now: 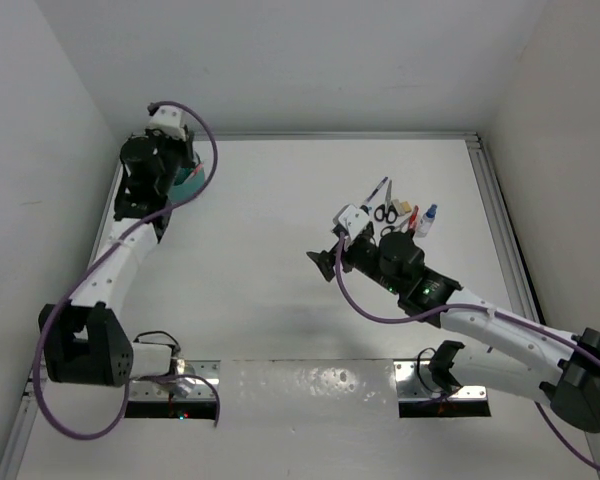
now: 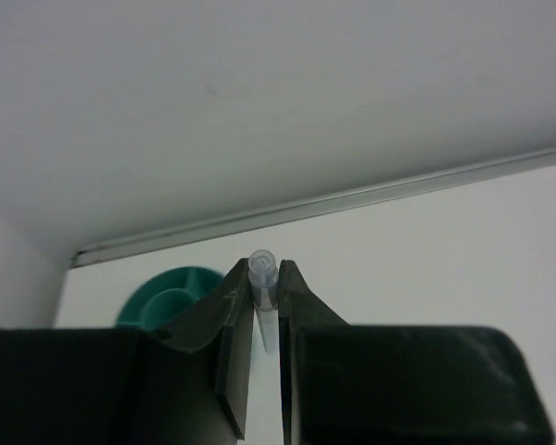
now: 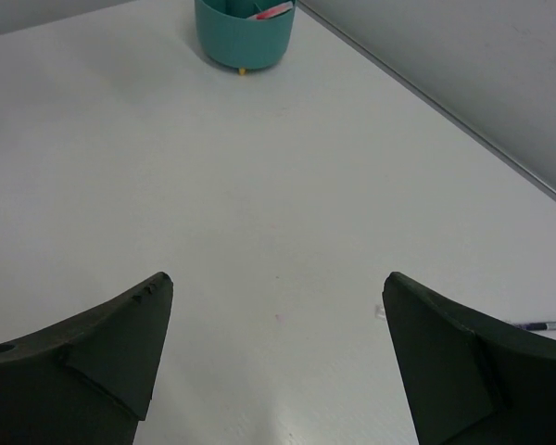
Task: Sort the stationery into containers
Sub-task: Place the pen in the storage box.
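My left gripper [image 2: 262, 280] is shut on a thin pen [image 2: 262, 269] with a pale blue translucent end that sticks up between the fingertips. The round teal organiser [image 2: 171, 295] lies just beyond it to the left. From above, the left wrist [image 1: 150, 165] hangs over the organiser [image 1: 192, 180] at the far left. My right gripper [image 3: 276, 306] is open and empty above bare table, also seen from above [image 1: 330, 258]. The remaining stationery lies at the far right: a blue pen [image 1: 378, 190], black scissors [image 1: 385, 212], a beige block [image 1: 402, 207] and a blue-capped bottle [image 1: 427, 220].
In the right wrist view the organiser [image 3: 246, 37] stands far ahead with a red item [image 3: 273, 10] inside. A pen end [image 3: 549, 325] shows at the right edge. A metal rail [image 1: 495, 210] borders the table on the right, and white walls enclose three sides.
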